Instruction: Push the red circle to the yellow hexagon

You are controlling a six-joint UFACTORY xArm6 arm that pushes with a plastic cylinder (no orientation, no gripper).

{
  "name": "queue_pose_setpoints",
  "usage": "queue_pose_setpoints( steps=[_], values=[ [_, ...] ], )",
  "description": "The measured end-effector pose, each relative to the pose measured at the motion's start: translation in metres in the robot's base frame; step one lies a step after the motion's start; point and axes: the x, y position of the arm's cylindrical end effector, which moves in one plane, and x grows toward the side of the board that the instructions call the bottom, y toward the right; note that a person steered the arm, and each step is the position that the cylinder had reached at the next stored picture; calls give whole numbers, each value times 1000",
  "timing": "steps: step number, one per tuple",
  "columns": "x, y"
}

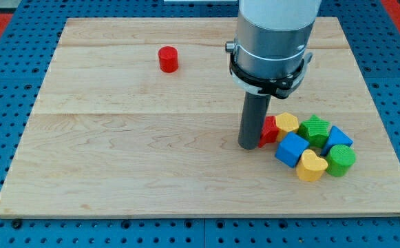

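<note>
A wooden board (117,158) is lying on a blue pegboard surface (7,103) and filling most of the view. Toward the view's upper left, the red circle (168,59) is standing alone on the board, well apart from every other block. Right of centre, the arm (275,41) is coming down from the view's top as a wide grey cylinder ringed by a black collar and narrowing into a straight dark rod. My tip (248,146) is resting on the board well to the right of and below the red circle, not touching it; the rod has no jaws, so nothing is being held or clamped. Immediately to the tip's right, a second red block (269,129) is sitting partly hidden behind the rod, its shape not clear, and it is appearing to touch the rod. Just beside it on the right, the yellow hexagon (287,123) is lying at the upper left of a tight cluster. Below the hexagon, a blue cube (292,149) is sitting, and below and right of that a yellow heart (312,166). Further right, a green star (316,129) is crowding against a blue block (338,138) of unclear shape, with a green cylinder (341,160) at the cluster's lower right edge. The red circle and the yellow hexagon are thus lying far apart, with the rod standing between them but much nearer the hexagon.
</note>
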Motion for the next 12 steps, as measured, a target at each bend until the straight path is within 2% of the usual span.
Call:
queue_pose_setpoints(
  steps=[1,4,5,6,8,12],
  values=[
    [-21,-47],
    [-144,-177],
    [-187,-208],
    [-208,-200],
    [-210,-144],
    [-159,-93]
  ],
)
